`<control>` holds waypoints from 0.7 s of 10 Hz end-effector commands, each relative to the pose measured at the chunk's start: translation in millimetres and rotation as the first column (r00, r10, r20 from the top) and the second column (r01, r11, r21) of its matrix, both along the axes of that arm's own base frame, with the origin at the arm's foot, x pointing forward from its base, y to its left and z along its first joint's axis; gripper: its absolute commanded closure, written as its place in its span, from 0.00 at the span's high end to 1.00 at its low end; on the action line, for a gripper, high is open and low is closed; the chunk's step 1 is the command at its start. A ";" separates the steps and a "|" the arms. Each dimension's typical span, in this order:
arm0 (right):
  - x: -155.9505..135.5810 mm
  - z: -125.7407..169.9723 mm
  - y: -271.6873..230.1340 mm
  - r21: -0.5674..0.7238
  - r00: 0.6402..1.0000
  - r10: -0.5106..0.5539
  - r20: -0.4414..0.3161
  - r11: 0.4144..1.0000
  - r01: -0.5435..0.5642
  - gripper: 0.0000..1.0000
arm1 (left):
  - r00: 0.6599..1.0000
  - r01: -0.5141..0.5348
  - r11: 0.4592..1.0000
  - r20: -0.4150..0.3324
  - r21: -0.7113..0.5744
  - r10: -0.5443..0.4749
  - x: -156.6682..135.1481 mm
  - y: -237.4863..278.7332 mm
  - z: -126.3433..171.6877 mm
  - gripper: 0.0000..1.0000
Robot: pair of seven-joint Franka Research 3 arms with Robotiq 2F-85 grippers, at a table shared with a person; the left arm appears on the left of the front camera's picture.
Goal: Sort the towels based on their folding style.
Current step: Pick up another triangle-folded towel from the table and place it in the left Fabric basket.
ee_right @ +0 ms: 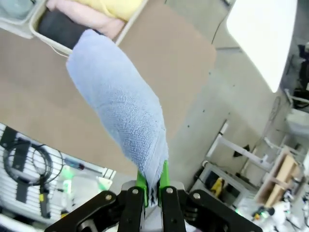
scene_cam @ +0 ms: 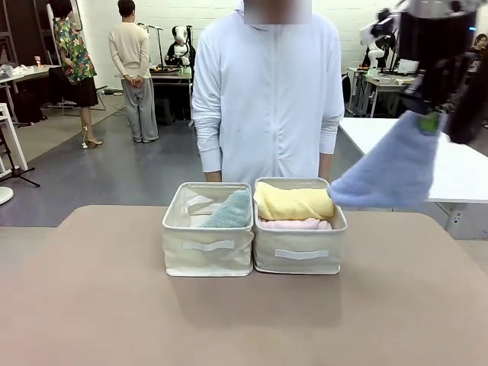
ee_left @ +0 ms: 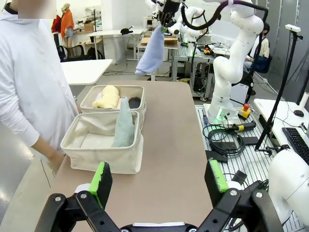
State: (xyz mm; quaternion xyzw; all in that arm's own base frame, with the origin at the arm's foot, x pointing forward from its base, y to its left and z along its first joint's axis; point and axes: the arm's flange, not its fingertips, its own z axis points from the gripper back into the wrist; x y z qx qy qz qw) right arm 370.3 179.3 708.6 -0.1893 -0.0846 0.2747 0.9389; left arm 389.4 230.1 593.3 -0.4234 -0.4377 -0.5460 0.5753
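My right gripper [scene_cam: 431,120] is shut on the tip of the light-blue cone-shaped towel [scene_cam: 387,171], which hangs high above the table's right side, its wide end near the right bin [scene_cam: 299,255]. The right wrist view shows the same towel [ee_right: 120,106] pinched between the green pads [ee_right: 152,181]. In the right bin lie a yellow rolled towel [scene_cam: 293,202], a pink one [scene_cam: 296,224] and a dark grey one [ee_right: 60,30]. A sage-green cone towel [scene_cam: 229,211] leans in the left bin [scene_cam: 207,255]. My left gripper [ee_left: 159,181] stands open, high over the near table edge, holding nothing.
The two beige bins stand side by side at the table's far middle. A person in white [scene_cam: 267,91] stands right behind them, a hand [ee_left: 55,159] beside the left bin. Bare tabletop [scene_cam: 229,320] spreads in front and to both sides.
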 end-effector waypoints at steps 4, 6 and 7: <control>11.1 5.6 8.1 -0.012 1.000 0.005 -0.012 1.000 -0.006 0.11 | 1.000 0.000 1.000 0.022 -0.014 0.000 -2.9 -0.1 0.4 1.00; 11.1 5.6 8.1 -0.012 1.000 0.005 -0.012 1.000 -0.006 0.11 | 1.000 0.000 1.000 0.022 -0.014 0.000 -2.9 -0.1 0.4 1.00; 11.1 5.6 8.1 -0.012 1.000 0.005 -0.012 1.000 -0.006 0.11 | 1.000 0.000 1.000 0.022 -0.014 0.000 -2.9 -0.1 0.4 1.00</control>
